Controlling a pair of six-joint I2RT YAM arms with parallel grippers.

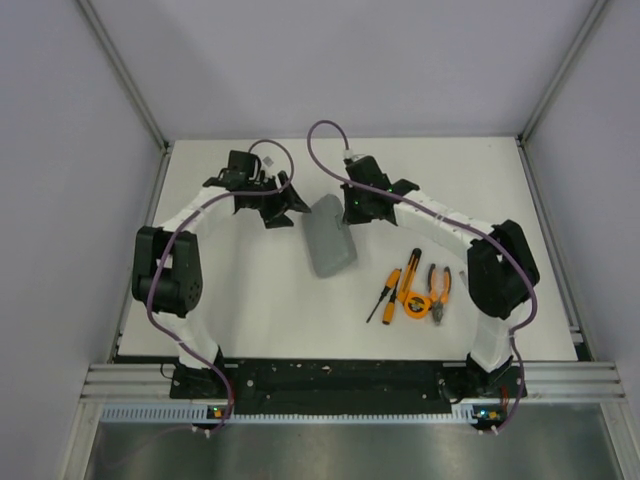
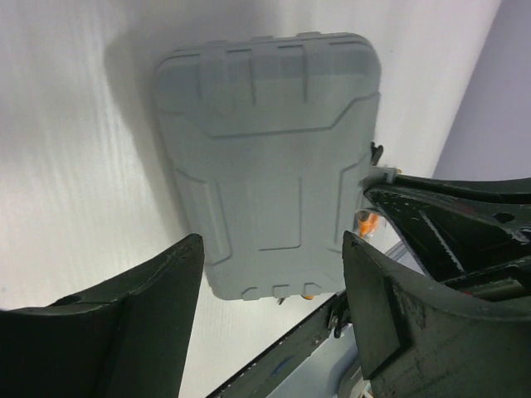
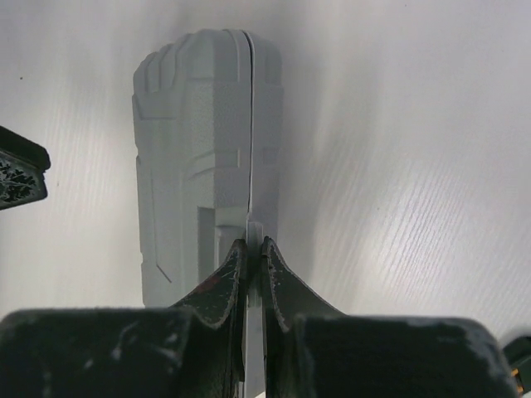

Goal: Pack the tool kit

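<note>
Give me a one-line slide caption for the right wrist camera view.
Right claw pinches the grey tool case at its seam, on the white table.

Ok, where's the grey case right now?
Top view: the case lies centrally, right claw pinching its far end, left claw open beside it, loose tools to its right.

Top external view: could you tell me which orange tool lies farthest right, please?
The pliers, with twin orange handles; the round tape measure sits just left of them.
</note>
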